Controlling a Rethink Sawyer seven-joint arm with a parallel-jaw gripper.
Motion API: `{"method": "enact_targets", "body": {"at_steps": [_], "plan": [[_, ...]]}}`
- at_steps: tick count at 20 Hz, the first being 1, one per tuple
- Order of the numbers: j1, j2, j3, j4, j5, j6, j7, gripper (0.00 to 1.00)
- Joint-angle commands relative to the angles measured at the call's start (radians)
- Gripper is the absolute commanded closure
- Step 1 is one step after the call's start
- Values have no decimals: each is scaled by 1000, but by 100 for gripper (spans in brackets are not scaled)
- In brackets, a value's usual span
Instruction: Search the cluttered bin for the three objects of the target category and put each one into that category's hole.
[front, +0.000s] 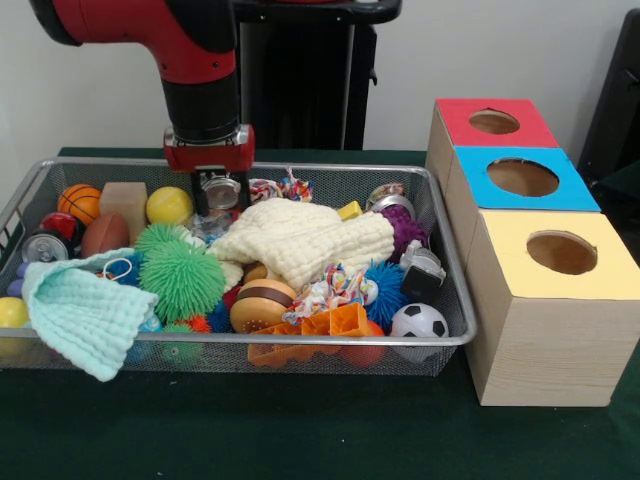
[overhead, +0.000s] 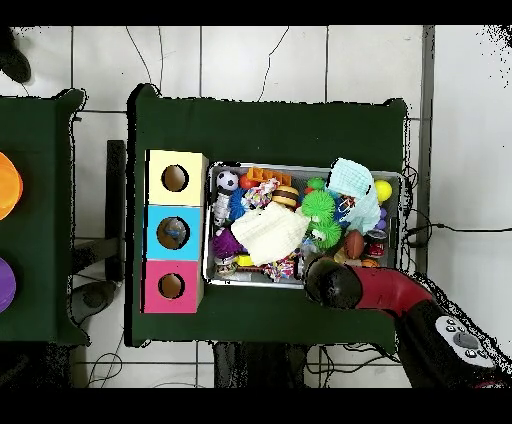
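Observation:
The silver wire-mesh bin (front: 452, 262) is full of toys and cloths; it also shows in the overhead view (overhead: 290, 166). My gripper (front: 220, 198) hangs below the red wrist plate at the bin's far side. It is low among the clutter, between a yellow ball (front: 169, 205) and a cream knitted cloth (front: 300, 240). Its lower part is hidden by the toys. In the overhead view only the arm's end (overhead: 333, 284) shows over the bin's edge. Three wooden boxes stand beside the bin, with holes in their red top (front: 495, 122), blue top (front: 523, 177) and yellow top (front: 560, 252).
In the bin lie a mint cloth (front: 85, 310), a green spiky ball (front: 180, 280), a basketball (front: 78, 202), a brown football (front: 105, 235), a wooden block (front: 123, 200), a soccer ball (front: 418, 322), orange plastic pieces (front: 330, 325) and a purple spiky ball (front: 405, 230).

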Motion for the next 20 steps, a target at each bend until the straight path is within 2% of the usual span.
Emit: {"method": "enact_targets", "body": {"at_steps": [1,11,20], "plan": [[-24,55,-23,-73,-59,-63,44,0],[-56,-50,-26,19,-57,-48,35,0],[-71,-79,-45,79,-77,-90,58,0]]}}
